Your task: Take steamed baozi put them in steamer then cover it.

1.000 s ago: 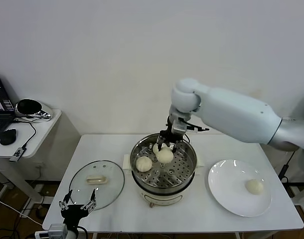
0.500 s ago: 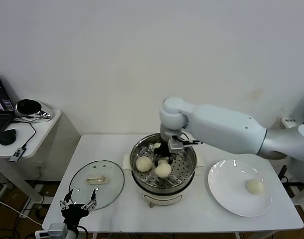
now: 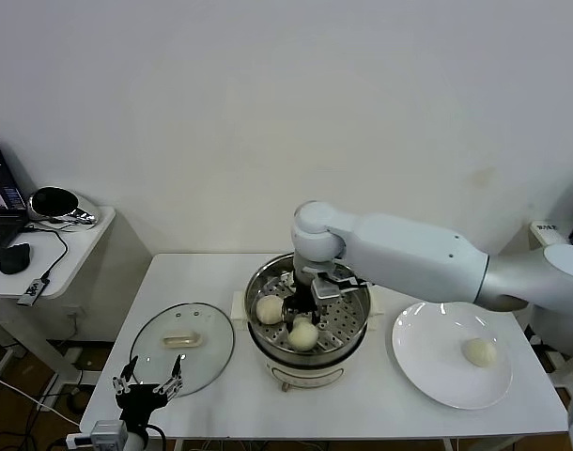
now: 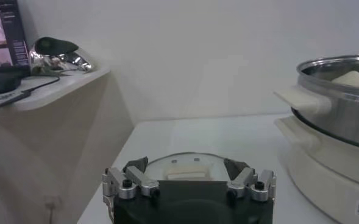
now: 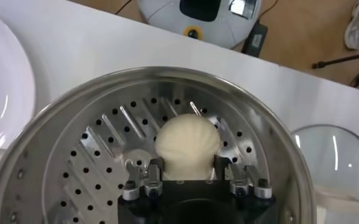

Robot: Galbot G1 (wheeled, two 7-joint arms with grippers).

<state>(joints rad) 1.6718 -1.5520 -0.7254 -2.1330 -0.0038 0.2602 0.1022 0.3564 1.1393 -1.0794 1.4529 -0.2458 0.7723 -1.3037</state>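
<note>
1. Head view: right gripper point(image 3: 303, 318) down inside the steamer point(image 3: 308, 357), mid-bench. Three baozi point(image 3: 270, 309) on its tray, one point(image 3: 302, 334) under the jaws; another baozi point(image 3: 479, 352) on the plate point(image 3: 427, 371), right. Cover point(image 3: 183, 344) flat on the left.
2. Left wrist view: left gripper point(image 4: 189, 181) parked by the cover, jaws wide, empty.
3. Right wrist view: jaws part-open, straddling the bun point(image 5: 187, 145); grip unclear.

A robotics test room staged as a kitchen corner: a plain white bench point(image 3: 221, 390) stands against a bare white wall point(image 3: 268, 94), carrying a steamer point(image 3: 308, 324), its glass cover point(image 3: 183, 343) and a white plate point(image 3: 451, 371). A side desk point(image 3: 66, 258) at the left holds a laptop point(image 3: 0, 202), a mouse point(image 3: 14, 258) and trailing cables point(image 3: 52, 258). More cables lie across the wooden floor beside a white device point(image 5: 206, 18).
</note>
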